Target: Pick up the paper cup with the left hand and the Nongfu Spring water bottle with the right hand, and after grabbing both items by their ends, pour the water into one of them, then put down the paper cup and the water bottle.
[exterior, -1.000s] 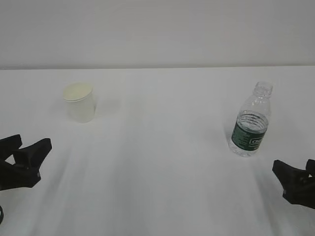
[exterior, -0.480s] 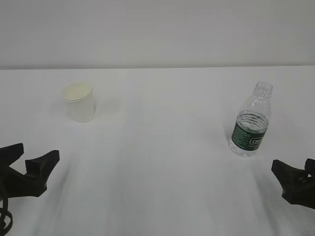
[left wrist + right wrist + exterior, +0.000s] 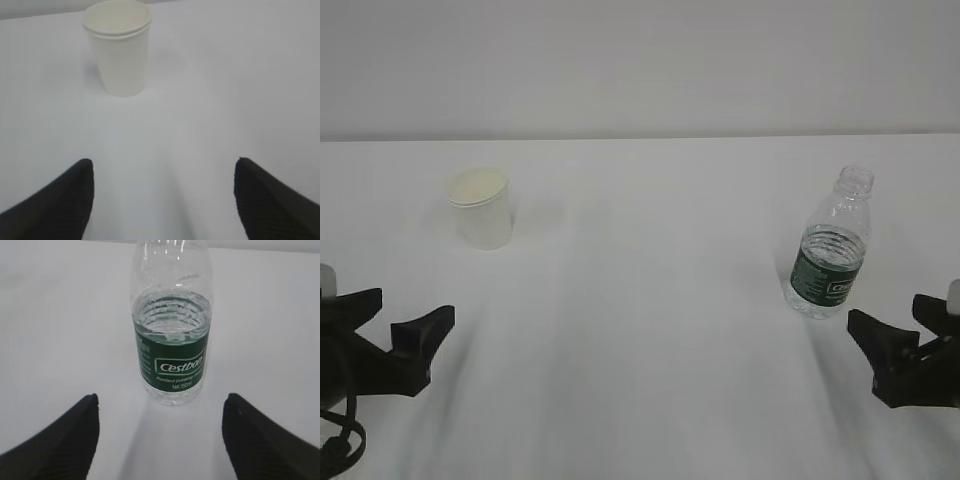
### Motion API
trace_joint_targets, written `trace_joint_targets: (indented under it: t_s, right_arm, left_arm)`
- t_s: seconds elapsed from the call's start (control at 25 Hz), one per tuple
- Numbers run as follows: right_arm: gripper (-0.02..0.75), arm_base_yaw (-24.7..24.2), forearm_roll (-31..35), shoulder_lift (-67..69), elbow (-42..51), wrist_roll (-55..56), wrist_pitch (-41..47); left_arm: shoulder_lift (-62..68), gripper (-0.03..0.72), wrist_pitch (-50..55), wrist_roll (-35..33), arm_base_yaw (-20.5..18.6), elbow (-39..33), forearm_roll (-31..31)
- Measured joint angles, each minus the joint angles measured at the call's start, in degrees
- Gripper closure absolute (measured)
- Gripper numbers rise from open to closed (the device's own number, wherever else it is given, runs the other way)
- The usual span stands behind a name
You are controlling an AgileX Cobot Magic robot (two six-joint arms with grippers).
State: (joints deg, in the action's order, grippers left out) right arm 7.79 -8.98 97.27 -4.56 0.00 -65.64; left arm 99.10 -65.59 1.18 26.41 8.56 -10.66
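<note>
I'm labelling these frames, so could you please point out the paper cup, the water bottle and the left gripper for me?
paper cup [image 3: 482, 212], exterior view, on its white side wall.
water bottle [image 3: 171, 365], right wrist view, on its green label.
left gripper [image 3: 392, 322], exterior view, midway between its two black fingers, which stand open.

1. The water bottle [image 3: 171, 335] carries a dark green label band [image 3: 171, 358]; on it, in a white-outlined box, stands "Cestbon".
2. Just under that box: "Purified Drinking Water", then "Net 350ml".
3. Small print at the band's left edge is unreadable.
</note>
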Motion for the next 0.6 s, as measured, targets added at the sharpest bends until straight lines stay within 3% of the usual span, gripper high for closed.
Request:
trace_joint_targets:
  t_s: [0.6]
  right_arm:
    - [0.164,0.0,-0.2,6.3,-5.1,-0.7,-0.1]
  left_arm:
    - [1.1,0.078,0.0,-2.4,0.0,4.0,0.2]
